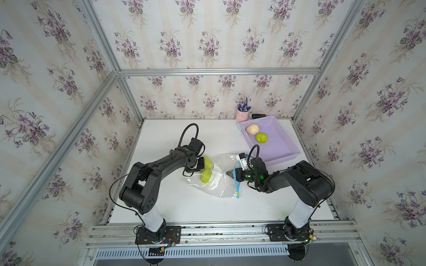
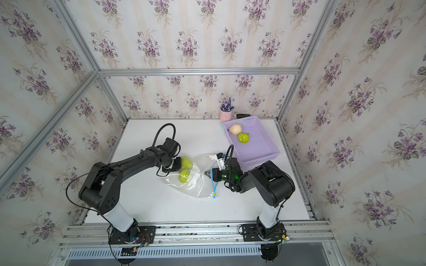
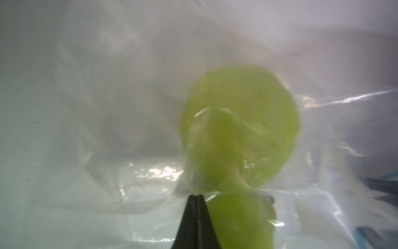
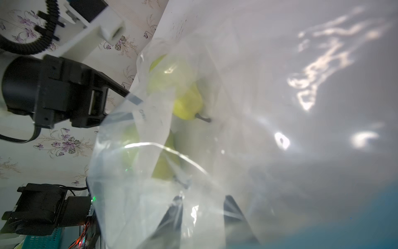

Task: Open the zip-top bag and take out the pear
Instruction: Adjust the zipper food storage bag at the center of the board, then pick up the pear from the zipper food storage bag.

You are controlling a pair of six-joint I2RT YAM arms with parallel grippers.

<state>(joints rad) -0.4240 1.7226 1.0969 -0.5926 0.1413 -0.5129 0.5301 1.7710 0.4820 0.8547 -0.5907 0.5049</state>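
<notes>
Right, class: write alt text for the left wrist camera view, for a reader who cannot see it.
The left gripper, shut, pinches the clear bag. Blurred green pears lie inside the bag, close behind the pinch.

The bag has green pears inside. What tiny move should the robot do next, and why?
Probably slide the right hand a little deeper toward the pears. The left hand is shut on the zip-top bag beside them, seemingly anchoring it, while the right hand's jaws stand apart at the blue-zip end, short of the fruit.
</notes>
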